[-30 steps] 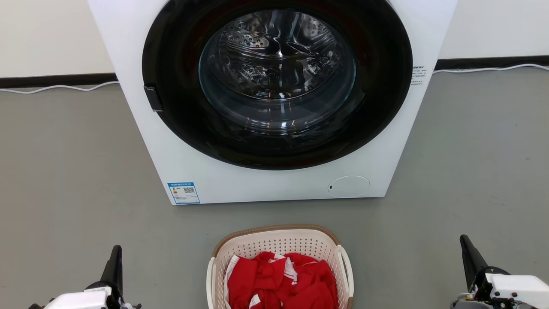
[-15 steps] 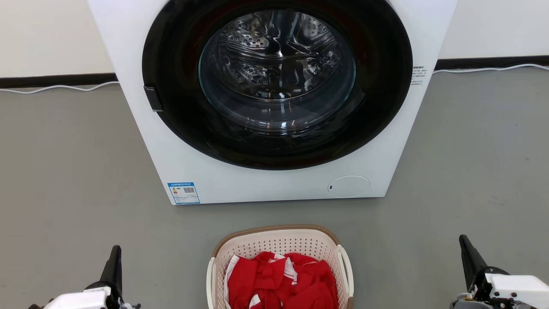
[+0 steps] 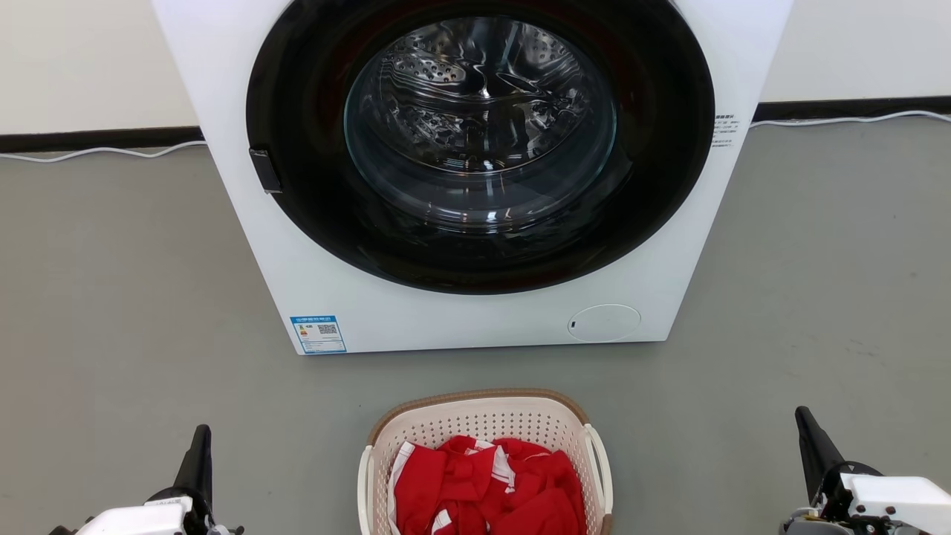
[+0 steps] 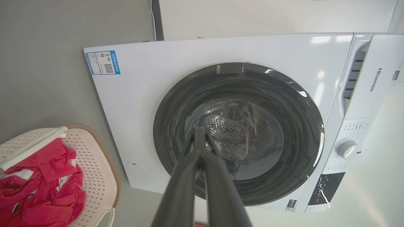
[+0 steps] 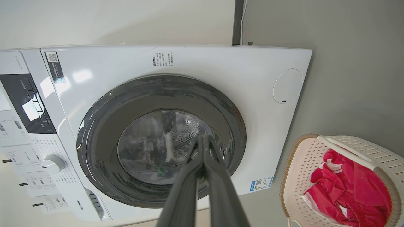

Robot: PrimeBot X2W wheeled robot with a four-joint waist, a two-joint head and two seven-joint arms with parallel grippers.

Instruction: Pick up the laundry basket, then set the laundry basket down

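The laundry basket [image 3: 483, 423], cream with perforated walls, a brown rim and white side handles, stands on the grey floor at the bottom centre of the head view, holding red and white clothes [image 3: 490, 487]. It also shows at the lower left of the left wrist view [image 4: 94, 157] and the lower right of the right wrist view [image 5: 300, 164]. My left gripper [image 3: 200, 438] is shut and empty, well left of the basket. My right gripper [image 3: 806, 420] is shut and empty, well right of it. Both wrist views show the fingertips together [image 4: 199, 132] [image 5: 202, 140].
A white front-loading washing machine [image 3: 312, 260] with a dark round glass door [image 3: 479, 141] stands just behind the basket. A white cable [image 3: 96, 152] runs along the dark skirting at the wall. Bare grey floor [image 3: 111, 297] lies on both sides of the machine.
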